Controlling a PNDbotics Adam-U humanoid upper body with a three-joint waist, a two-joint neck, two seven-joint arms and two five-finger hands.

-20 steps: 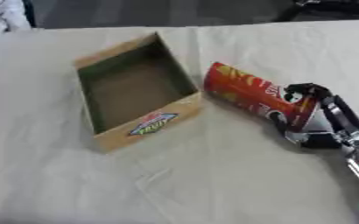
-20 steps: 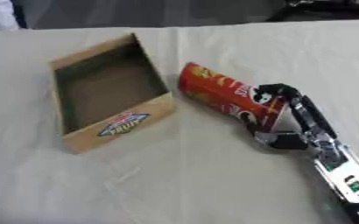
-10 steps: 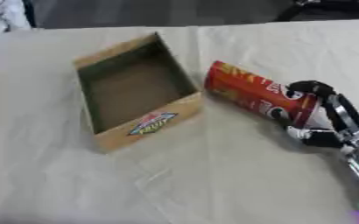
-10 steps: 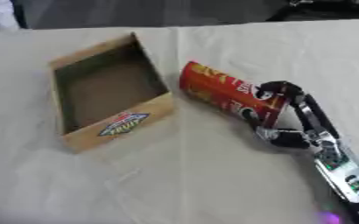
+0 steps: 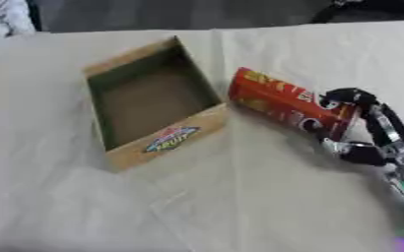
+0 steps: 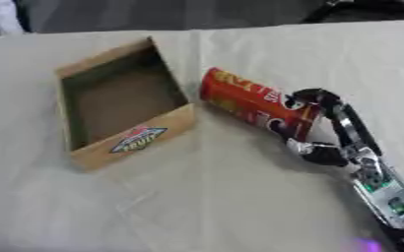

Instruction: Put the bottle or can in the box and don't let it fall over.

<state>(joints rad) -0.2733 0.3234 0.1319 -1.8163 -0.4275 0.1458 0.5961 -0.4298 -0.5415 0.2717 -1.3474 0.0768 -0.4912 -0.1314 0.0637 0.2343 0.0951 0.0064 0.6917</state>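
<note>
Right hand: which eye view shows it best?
Right eye view. The right hand shows whole there, fingers curled over the near end of the red can, thumb below, with wrist and forearm trailing to the lower right corner. Left eye view shows the same grip, but the frame's right edge cuts the forearm.

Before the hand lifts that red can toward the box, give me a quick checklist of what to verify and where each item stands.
1. Right hand on the red cylindrical can: ok, fingers and thumb curl round its near end.
2. Can upright: not ok, it lies tilted on its side on the pale tablecloth, bottom end toward the box.
3. Open cardboard box free to receive it: ok, nothing shows inside.
4. Gap between can and box: ok, the can sits just right of the box, apart from its wall.
5. Left hand out of the way: cannot tell, only a sliver of it shows at the left edge of the left eye view.
</note>
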